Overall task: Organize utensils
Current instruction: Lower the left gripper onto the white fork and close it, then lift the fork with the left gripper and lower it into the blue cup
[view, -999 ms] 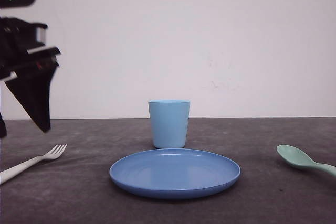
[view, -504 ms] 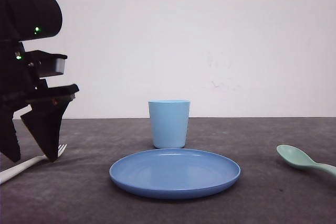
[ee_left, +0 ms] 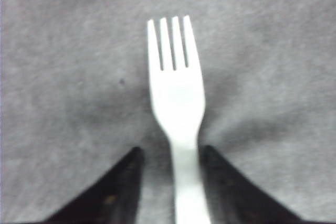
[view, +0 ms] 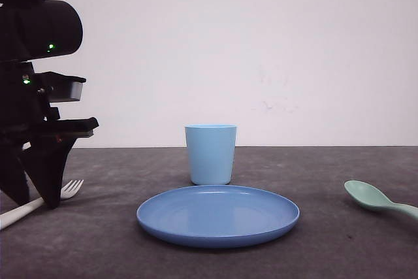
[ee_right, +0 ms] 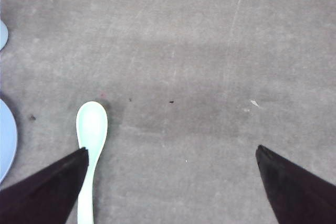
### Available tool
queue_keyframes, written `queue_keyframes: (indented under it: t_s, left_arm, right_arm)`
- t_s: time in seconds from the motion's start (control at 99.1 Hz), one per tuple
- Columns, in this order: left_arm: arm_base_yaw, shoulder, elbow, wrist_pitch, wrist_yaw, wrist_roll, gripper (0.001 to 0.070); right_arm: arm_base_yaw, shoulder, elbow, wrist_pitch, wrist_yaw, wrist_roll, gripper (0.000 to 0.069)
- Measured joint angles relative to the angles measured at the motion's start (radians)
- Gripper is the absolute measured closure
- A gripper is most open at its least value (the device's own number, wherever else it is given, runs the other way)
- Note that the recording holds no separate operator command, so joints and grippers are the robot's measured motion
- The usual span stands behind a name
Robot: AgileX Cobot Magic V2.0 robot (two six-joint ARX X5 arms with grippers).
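Straddling the fork point(ee_left: 178, 103) handle, left pincer point(ee_left: 169, 153), plate point(view: 218, 215) beside.

A round blue plastic plate point(view: 217, 215) sits at the middle of the dark grey tabletop point(view: 313, 253), with a light blue plastic cup point(view: 210, 153) upright just behind it (apart from its far rim). Far left lies a small white plastic fork point(view: 39, 203), its handle between the left end effector point(view: 31, 195) fingers. Far right lies a pale mint-green plastic spoon point(view: 377, 198), well apart from the plate.

Grey table point(view: 117, 253) — fork point(view: 26, 206), plate point(view: 217, 215), cup point(view: 210, 153), spoon point(view: 375, 198) (all resting).
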Motion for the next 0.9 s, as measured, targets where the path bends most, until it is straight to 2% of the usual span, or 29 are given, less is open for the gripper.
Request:
queue_keyframes:
  t_s: [0.182, 0.535, 0.686, 0.898]
  left_arm:
    - [-0.013, 0.0, 0.0, 0.004, 0.003, 0.0, 0.0664]
    - [-0.014, -0.002, 0.002, 0.003, -0.006, 0.0, 0.0669]
    - [-0.03, -0.055, 0.035, 0.014, -0.01, 0.0, 0.067]
    - [-0.077, -0.164, 0.128, 0.204, 0.093, 0.0, 0.067]
  right_arm:
    - [0.0, 0.0, 0.0, 0.0, 0.0, 0.0, 0.0049]
    - [0.0, 0.0, 0.0, 0.0, 0.0, 0.0, 0.0049]
    - [0.0, 0.0, 0.0, 0.0, 0.0, 0.0, 0.0049]
    - [0.0, 0.0, 0.0, 0.0, 0.0, 0.0, 0.0049]
